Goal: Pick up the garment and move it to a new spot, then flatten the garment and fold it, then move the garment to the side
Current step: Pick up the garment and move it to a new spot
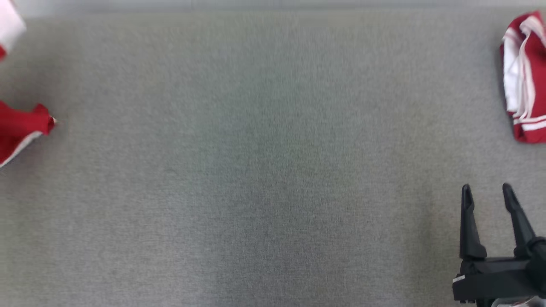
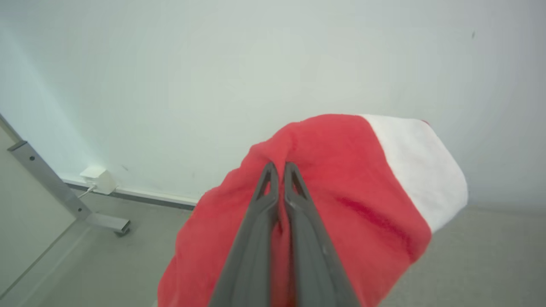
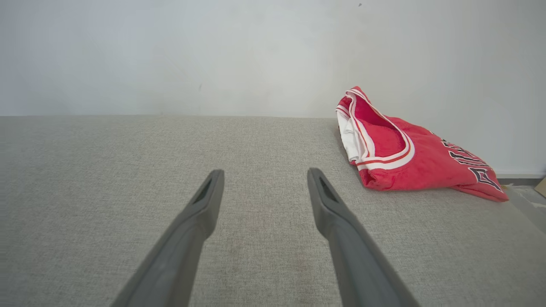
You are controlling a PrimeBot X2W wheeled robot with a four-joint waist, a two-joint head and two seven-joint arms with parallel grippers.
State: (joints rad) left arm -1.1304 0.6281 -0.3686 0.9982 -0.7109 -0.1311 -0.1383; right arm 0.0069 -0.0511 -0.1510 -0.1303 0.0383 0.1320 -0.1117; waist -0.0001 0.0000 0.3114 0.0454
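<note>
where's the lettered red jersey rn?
Head view, upper right edge: the jersey lies folded on the grey surface, ahead of the open right tool, untouched.

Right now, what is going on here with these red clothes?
The robot's left hand is shut on a fold of a red and white garment and holds it up in front of the pale wall. Its right hand is open and holds nothing, above the grey surface. Another red jersey lies folded near the surface's far right edge, untouched.
</note>
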